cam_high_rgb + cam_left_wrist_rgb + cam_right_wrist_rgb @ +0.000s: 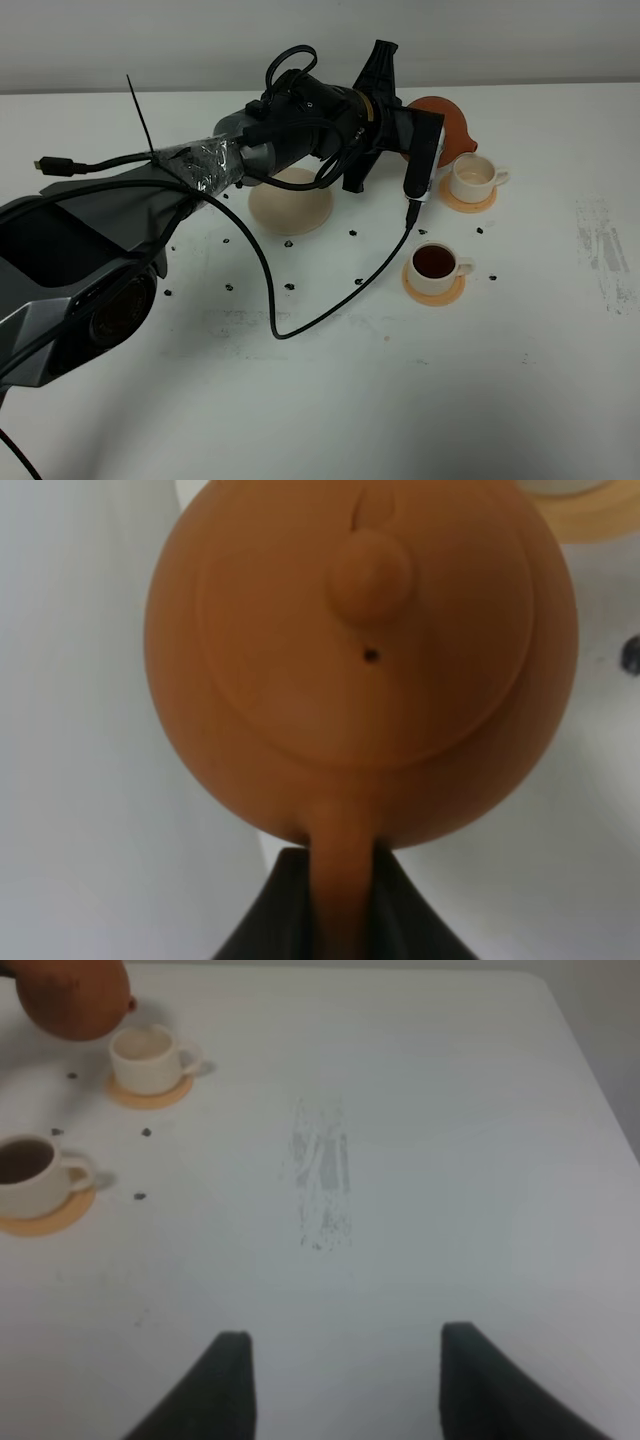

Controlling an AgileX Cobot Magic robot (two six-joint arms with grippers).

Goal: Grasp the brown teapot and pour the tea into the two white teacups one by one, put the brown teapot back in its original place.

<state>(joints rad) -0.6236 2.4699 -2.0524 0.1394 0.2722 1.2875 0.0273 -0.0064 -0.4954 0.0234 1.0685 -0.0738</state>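
You are holding the brown teapot (455, 120) off the table in the upper right-centre of the overhead view. It is hanging just up and left of the upper teacup (472, 178). Your left gripper (340, 905) is pinching the pot's loop handle, with its dark fingers (270, 920) pressing in from either side. The lid knob (370, 572) is therefore facing the wrist camera and the spout is pointing away toward the cup. I judge that this grip is letting you tip the pot with a simple wrist roll.

The lower teacup (440, 277), right of centre, is already carrying dark tea (433, 261). The upper one is showing a pale inside, and no stream is visible, so you are probably lining up the second pour. Each cup is sitting on an orange coaster (468, 205), likely to catch drips.

The saucer (290, 205) in the middle of the frame is lying bare, partly under your arm, marking where the pot is meant to go back.

Your right gripper (345, 1360) is hanging spread wide with nothing between its fingers. It is facing the table (520, 380) well to the side of the cups, which is keeping it out of the pour.

I am finding no brand, label or lettering legible on the pot, the cups or the arm.
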